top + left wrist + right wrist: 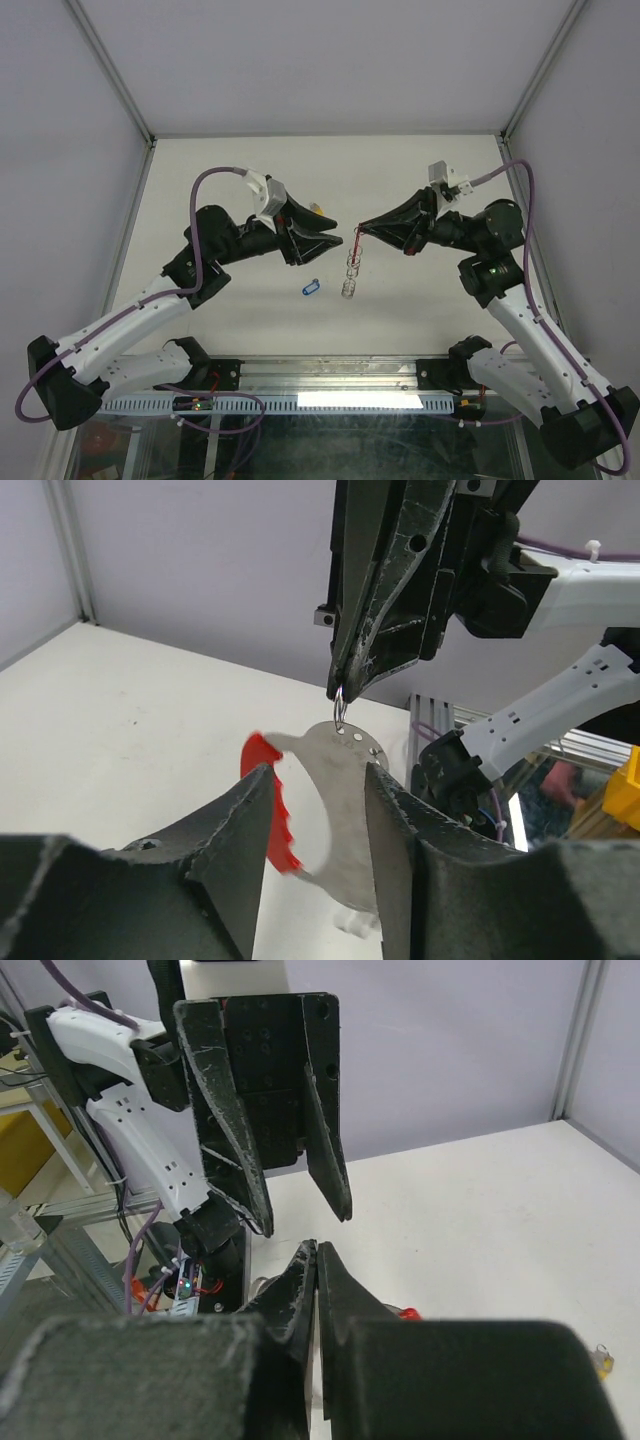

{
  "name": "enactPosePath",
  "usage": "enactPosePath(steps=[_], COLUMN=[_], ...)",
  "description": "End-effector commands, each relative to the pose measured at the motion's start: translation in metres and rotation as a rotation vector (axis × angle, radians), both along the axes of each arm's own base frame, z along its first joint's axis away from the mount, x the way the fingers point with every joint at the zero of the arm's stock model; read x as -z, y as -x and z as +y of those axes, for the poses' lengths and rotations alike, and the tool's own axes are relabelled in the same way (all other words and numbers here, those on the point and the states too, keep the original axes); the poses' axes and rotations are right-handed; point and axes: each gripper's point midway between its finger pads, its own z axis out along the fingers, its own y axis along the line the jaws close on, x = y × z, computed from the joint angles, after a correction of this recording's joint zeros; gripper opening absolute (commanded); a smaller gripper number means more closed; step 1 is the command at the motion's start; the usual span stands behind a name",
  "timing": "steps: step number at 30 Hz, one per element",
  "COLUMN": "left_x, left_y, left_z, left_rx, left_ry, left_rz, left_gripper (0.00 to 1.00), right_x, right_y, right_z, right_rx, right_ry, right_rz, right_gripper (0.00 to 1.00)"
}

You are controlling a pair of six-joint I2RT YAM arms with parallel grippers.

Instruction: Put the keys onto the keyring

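The keyring (340, 780), a silvery plate with a curved red tab (262, 765), hangs by its small ring from my right gripper (342, 688), which is shut on that ring. My left gripper (320, 770) points level toward it from the left, jaws partly open and empty; both fingers are still clear of the plate. From above, the keyring (356, 240) and its chain (349, 278) dangle between both gripper tips. The blue key (309, 288) lies on the table below. The yellow key (318, 210) lies just behind my left gripper (328, 240).
White tabletop (420, 180) enclosed by grey walls and metal corner posts (110, 70). An aluminium rail (330, 375) with cabling runs along the near edge between the arm bases.
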Motion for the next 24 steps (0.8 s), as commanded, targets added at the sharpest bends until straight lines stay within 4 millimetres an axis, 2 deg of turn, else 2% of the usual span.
enactPosePath(steps=[1, 5, 12, 24], left_x=[-0.045, -0.049, -0.047, -0.049], left_y=[0.018, 0.024, 0.033, 0.031], left_z=[-0.002, -0.007, -0.017, -0.026], left_rx=[0.078, 0.120, 0.177, 0.168], left_ry=[0.090, 0.092, 0.081, 0.082], left_rz=[-0.120, -0.129, -0.131, -0.125], left_gripper=[0.37, 0.31, 0.28, 0.18], right_x=[-0.048, -0.052, -0.055, -0.055], right_y=[0.024, 0.028, 0.031, 0.035], right_z=[-0.003, -0.003, -0.003, -0.002], right_rx=[-0.057, -0.070, -0.078, -0.090], right_ry=[-0.088, -0.101, -0.109, -0.106], right_rz=[-0.134, -0.140, -0.142, -0.140], right_gripper=[0.00, 0.00, 0.00, 0.00])
